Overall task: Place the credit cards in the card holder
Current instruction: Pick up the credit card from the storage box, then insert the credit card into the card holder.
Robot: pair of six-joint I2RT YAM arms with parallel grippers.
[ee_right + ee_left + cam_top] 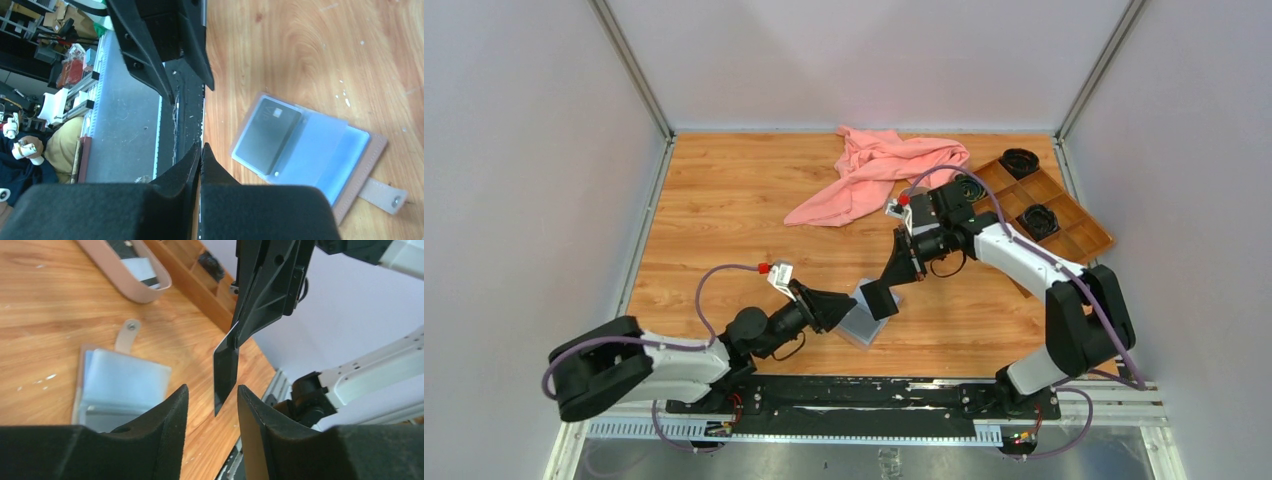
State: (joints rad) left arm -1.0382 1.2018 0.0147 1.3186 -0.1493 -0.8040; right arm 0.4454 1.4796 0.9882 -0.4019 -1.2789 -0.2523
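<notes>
A black credit card [226, 371] hangs edge-on from my right gripper [201, 146], whose fingers [260, 295] are shut on its upper end. My left gripper [212, 390] is open, its two fingertips on either side of the card's lower corner without touching it. From above, both grippers meet over the near middle of the table around the card [880, 299]. The card holder [120, 385] lies open flat on the wood beneath them, snap tab out. One dark card [267, 135] sits in a clear sleeve of the card holder [340, 165].
An oval pink-rimmed tray [145, 290] lies beyond the holder. A brown compartment tray [1049, 205] with dark round items stands at the back right. A pink cloth [874, 170] is crumpled at the back centre. The table's metal front edge [130, 125] runs close by.
</notes>
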